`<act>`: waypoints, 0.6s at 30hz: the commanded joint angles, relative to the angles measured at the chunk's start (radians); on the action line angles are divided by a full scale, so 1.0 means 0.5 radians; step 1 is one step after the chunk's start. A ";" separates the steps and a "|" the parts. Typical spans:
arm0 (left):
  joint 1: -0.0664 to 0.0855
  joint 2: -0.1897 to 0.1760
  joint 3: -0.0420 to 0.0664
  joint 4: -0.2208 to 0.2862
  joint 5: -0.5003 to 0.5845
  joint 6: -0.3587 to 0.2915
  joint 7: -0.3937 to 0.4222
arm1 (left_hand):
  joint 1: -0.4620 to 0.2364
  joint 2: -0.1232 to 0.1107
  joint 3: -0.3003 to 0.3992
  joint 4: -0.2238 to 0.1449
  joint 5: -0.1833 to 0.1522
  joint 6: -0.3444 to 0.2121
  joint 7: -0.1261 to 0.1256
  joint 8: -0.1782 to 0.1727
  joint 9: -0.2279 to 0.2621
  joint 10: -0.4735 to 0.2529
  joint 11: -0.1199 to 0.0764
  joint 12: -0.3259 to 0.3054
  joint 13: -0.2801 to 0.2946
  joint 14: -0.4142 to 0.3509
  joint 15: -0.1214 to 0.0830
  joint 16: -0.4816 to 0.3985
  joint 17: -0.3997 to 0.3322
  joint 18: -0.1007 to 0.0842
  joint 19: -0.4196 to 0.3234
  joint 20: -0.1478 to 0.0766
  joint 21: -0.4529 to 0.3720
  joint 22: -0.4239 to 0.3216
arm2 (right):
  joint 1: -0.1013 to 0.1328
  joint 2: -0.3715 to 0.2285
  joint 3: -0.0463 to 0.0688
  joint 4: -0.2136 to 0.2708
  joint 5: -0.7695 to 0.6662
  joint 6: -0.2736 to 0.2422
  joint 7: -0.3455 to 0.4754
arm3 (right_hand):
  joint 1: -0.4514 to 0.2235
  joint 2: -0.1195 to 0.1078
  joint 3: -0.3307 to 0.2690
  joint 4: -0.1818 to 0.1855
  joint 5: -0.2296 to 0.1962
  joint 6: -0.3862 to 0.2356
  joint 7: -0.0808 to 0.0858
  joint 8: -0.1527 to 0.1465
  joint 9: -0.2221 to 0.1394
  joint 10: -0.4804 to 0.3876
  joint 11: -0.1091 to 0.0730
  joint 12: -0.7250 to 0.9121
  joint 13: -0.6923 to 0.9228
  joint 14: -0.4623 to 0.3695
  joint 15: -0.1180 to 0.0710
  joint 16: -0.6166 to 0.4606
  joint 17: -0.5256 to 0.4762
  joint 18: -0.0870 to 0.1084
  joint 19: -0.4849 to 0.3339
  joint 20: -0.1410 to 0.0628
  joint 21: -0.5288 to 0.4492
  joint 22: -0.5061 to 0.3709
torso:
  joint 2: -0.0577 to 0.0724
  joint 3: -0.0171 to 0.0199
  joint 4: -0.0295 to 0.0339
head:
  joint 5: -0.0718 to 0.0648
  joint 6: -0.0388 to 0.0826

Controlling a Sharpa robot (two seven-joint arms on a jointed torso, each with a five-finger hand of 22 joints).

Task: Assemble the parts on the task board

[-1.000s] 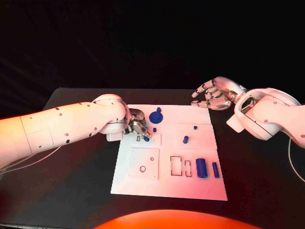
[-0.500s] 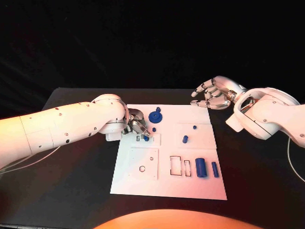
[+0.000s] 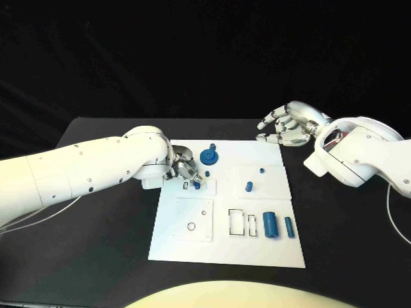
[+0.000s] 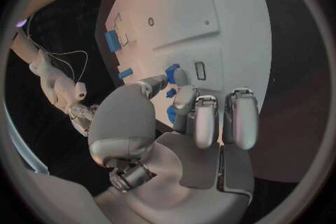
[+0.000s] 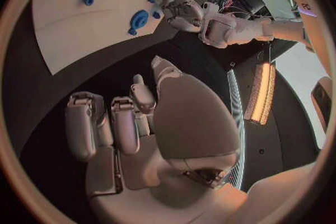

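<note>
The white task board [image 3: 228,247] lies mid-table. My left hand [image 3: 182,168] is over its far-left part and pinches a small blue part [image 3: 197,185] between thumb and a finger, right at the board beside a small slot [image 4: 200,70]; the left wrist view shows the same part [image 4: 172,71] at the fingertips. A blue round gear-like part [image 3: 210,156] stands at the far edge, and small blue pegs [image 3: 249,187] stand mid-board. My right hand [image 3: 287,125] hovers off the board's far right corner, fingers apart and loosely curled, holding nothing.
A blue cylinder [image 3: 270,224] and a thin blue bar [image 3: 289,224] lie on the board's right side next to two rectangular slots [image 3: 235,220]. A round hole [image 3: 192,226] sits in the left panel. Black table [image 3: 94,256] surrounds the board.
</note>
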 commanded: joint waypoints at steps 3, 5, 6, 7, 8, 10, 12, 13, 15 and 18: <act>-0.007 -0.002 -0.004 0.001 -0.008 0.038 -0.003 | 0.001 0.004 -0.051 0.017 -0.014 0.009 0.003 -0.012 0.000 0.009 -0.001 0.010 0.009 0.191 -0.015 0.007 0.470 -0.016 0.013 -0.004 -0.003 0.129 | -0.001 -0.005 0.000 0.006 -0.026 -0.002 0.009 | -0.023 0.004 0.012 -0.003 -0.008 0.010 -0.001 0.007 -0.004 0.005 -0.010 0.009 -0.001 0.154 -0.015 -0.010 0.334 0.032 0.085 -0.014 0.002 0.416 | -0.001 0.0000 0.000 | 0.001 -0.001; -0.007 -0.010 -0.004 0.009 -0.011 0.039 -0.003 | 0.005 -0.003 -0.074 0.028 -0.014 0.010 0.002 -0.013 0.001 0.010 -0.001 0.010 0.009 0.191 -0.015 0.007 0.471 -0.016 0.013 -0.004 -0.003 0.128 | -0.001 -0.007 0.000 0.007 -0.026 -0.001 0.009 | -0.023 0.004 0.012 -0.003 -0.008 0.010 -0.001 0.007 -0.004 0.005 -0.010 0.009 -0.001 0.154 -0.015 -0.010 0.334 0.032 0.085 -0.014 0.002 0.416 | -0.001 0.0001 0.000 | 0.002 0.000; -0.008 -0.014 -0.003 0.014 -0.012 0.038 -0.003 | 0.008 -0.006 -0.085 0.033 -0.014 0.011 0.002 -0.014 0.002 0.010 -0.001 0.010 0.009 0.191 -0.015 0.007 0.471 -0.015 0.013 -0.004 -0.004 0.127 | -0.001 -0.007 0.000 0.007 -0.026 -0.001 0.009 | -0.023 0.004 0.012 -0.003 -0.008 0.010 -0.001 0.007 -0.004 0.005 -0.010 0.009 -0.001 0.154 -0.015 -0.010 0.334 0.032 0.085 -0.014 0.002 0.416 | -0.001 0.0001 0.000 | 0.003 0.001; -0.008 -0.021 -0.002 0.023 -0.014 0.036 -0.003 | 0.011 -0.011 -0.099 0.040 -0.014 0.012 0.002 -0.015 0.002 0.011 -0.001 0.011 0.012 0.192 -0.015 0.008 0.472 -0.015 0.011 -0.004 -0.005 0.126 | -0.001 -0.008 0.000 0.007 -0.026 -0.001 0.009 | -0.023 0.004 0.012 -0.003 -0.008 0.010 -0.001 0.007 -0.004 0.005 -0.010 0.009 -0.001 0.154 -0.015 -0.010 0.334 0.032 0.085 -0.014 0.002 0.416 | -0.001 0.0001 0.000 | 0.003 0.001; -0.009 -0.028 0.001 0.032 -0.014 0.033 -0.003 | 0.012 -0.013 -0.107 0.044 -0.014 0.012 0.002 -0.015 0.003 0.011 -0.001 0.011 0.011 0.192 -0.015 0.008 0.472 -0.015 0.012 -0.004 -0.005 0.126 | -0.001 -0.009 0.000 0.006 -0.026 -0.001 0.009 | -0.029 0.005 0.013 -0.003 -0.010 0.010 -0.002 0.008 -0.004 0.005 -0.010 0.008 -0.002 0.154 -0.015 -0.011 0.333 0.032 0.085 -0.014 0.003 0.417 | -0.001 -0.0010 -0.001 | 0.004 0.004; -0.009 -0.045 0.007 0.052 -0.013 0.023 -0.003 | 0.015 -0.020 -0.134 0.060 -0.015 0.014 0.002 -0.016 0.004 0.013 -0.001 0.013 0.015 0.192 -0.015 0.008 0.472 -0.015 0.013 -0.004 -0.005 0.127 | -0.001 -0.009 0.000 0.005 -0.026 0.000 0.009 | -0.029 0.005 0.013 -0.003 -0.010 0.010 -0.002 0.008 -0.004 0.005 -0.010 0.008 -0.002 0.154 -0.015 -0.011 0.333 0.032 0.085 -0.014 0.003 0.417 | -0.001 -0.0011 -0.001 | 0.004 0.004; -0.009 -0.063 0.017 0.073 -0.011 0.012 -0.004 | 0.017 -0.024 -0.157 0.078 -0.017 0.014 0.002 -0.019 0.004 0.011 -0.001 0.011 0.013 0.191 -0.015 0.007 0.470 -0.015 0.011 -0.004 -0.006 0.125 | -0.001 -0.010 0.000 0.002 -0.026 0.002 0.008 | -0.032 0.004 0.013 -0.003 -0.012 0.010 -0.002 0.008 -0.005 0.006 -0.010 0.009 -0.001 0.154 -0.015 -0.010 0.334 0.032 0.085 -0.014 0.002 0.416 | -0.001 -0.0010 -0.001 | 0.002 0.011; -0.009 -0.073 0.025 0.084 -0.009 0.006 -0.004 | 0.017 -0.025 -0.168 0.087 -0.018 0.011 0.003 -0.020 0.005 0.007 0.000 0.006 0.006 0.190 -0.015 0.005 0.467 -0.014 0.010 -0.004 -0.007 0.123 | -0.001 -0.010 0.000 0.001 -0.026 0.003 0.007 | -0.032 0.004 0.013 -0.003 -0.012 0.010 -0.002 0.008 -0.005 0.006 -0.010 0.009 -0.001 0.154 -0.015 -0.010 0.334 0.032 0.085 -0.014 0.002 0.416 | -0.002 0.0002 0.000 | 0.003 0.013; -0.008 -0.093 0.044 0.104 -0.004 -0.006 -0.005 | 0.018 -0.032 -0.192 0.103 -0.020 0.004 0.006 -0.022 0.007 -0.002 0.002 -0.001 -0.005 0.188 -0.014 0.001 0.459 -0.014 0.008 -0.004 -0.008 0.121 | -0.001 -0.010 0.000 -0.002 -0.026 0.004 0.006 | -0.038 0.004 0.013 -0.003 -0.015 0.010 -0.002 0.008 -0.006 0.005 -0.010 0.008 -0.002 0.153 -0.015 -0.012 0.331 0.032 0.084 -0.014 0.001 0.416 | -0.004 -0.0006 0.001 | 0.003 0.016; -0.003 -0.117 0.076 0.127 0.000 -0.013 -0.006 | 0.012 -0.034 -0.214 0.114 -0.023 -0.002 0.009 -0.023 0.009 -0.006 0.004 -0.003 -0.008 0.187 -0.013 0.000 0.457 -0.014 0.009 -0.002 -0.008 0.121 | -0.002 -0.009 0.000 -0.006 -0.024 0.005 0.005 | -0.043 0.003 0.013 -0.003 -0.018 0.009 -0.002 0.008 -0.006 0.006 -0.010 0.008 -0.003 0.154 -0.015 -0.011 0.334 0.032 0.084 -0.014 0.001 0.416 | -0.004 -0.0007 0.002 | 0.004 0.028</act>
